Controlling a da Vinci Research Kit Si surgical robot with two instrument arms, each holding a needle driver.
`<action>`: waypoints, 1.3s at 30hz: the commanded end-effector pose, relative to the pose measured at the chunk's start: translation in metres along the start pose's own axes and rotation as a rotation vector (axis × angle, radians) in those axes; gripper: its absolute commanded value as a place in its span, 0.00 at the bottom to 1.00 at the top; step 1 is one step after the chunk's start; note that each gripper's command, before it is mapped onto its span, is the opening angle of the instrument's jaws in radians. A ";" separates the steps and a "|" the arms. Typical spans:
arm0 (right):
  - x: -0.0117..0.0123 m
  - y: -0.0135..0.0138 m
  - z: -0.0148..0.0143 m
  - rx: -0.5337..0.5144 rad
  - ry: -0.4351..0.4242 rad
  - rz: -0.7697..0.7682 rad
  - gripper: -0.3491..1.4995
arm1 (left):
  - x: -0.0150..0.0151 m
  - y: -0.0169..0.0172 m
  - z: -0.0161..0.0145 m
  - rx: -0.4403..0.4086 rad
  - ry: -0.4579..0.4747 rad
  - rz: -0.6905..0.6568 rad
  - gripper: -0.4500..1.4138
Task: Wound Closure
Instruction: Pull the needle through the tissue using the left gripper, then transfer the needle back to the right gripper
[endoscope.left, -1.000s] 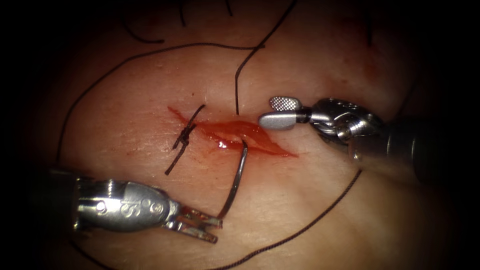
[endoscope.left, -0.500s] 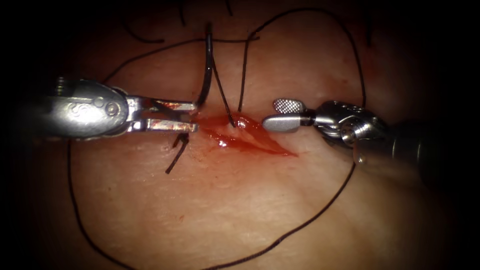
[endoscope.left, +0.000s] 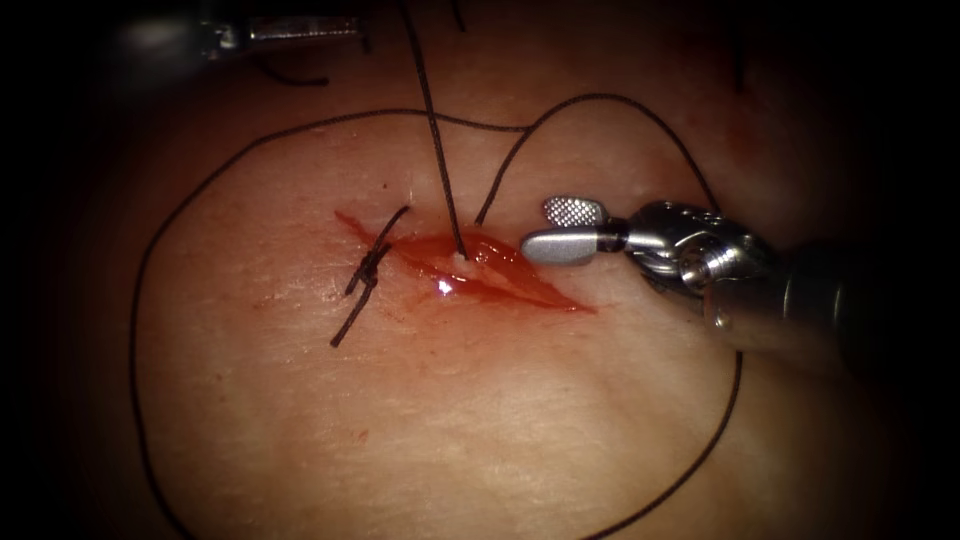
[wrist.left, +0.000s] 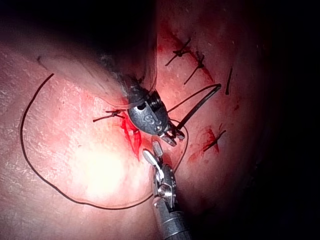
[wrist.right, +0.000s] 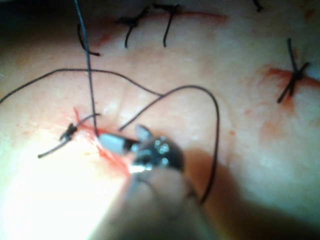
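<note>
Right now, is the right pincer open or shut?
Open: the right pincer has its two jaws spread beside the cut, holding nothing.

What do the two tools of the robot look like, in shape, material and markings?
The right tool is shiny silver metal: two short rounded blades, one with a cross-hatched face, on a jointed wrist with a round pin, then a dark shaft. The left tool has a rounded silver housing stamped with a curly mark and thin narrow blades.
</note>
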 end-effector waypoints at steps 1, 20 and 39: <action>0.0001 -0.0002 0.0005 0.003 -0.002 -0.017 0.96 | -0.0007 0.0011 0.0009 -0.003 0.004 0.004 0.00; 0.0026 -0.0034 -0.0005 0.063 -0.010 0.086 0.84 | -0.0086 0.0146 0.0077 -0.086 -0.037 0.110 0.00; 0.0029 -0.0026 0.0020 0.048 -0.084 0.140 0.79 | -0.0101 0.0181 0.0120 0.007 -0.275 0.312 0.00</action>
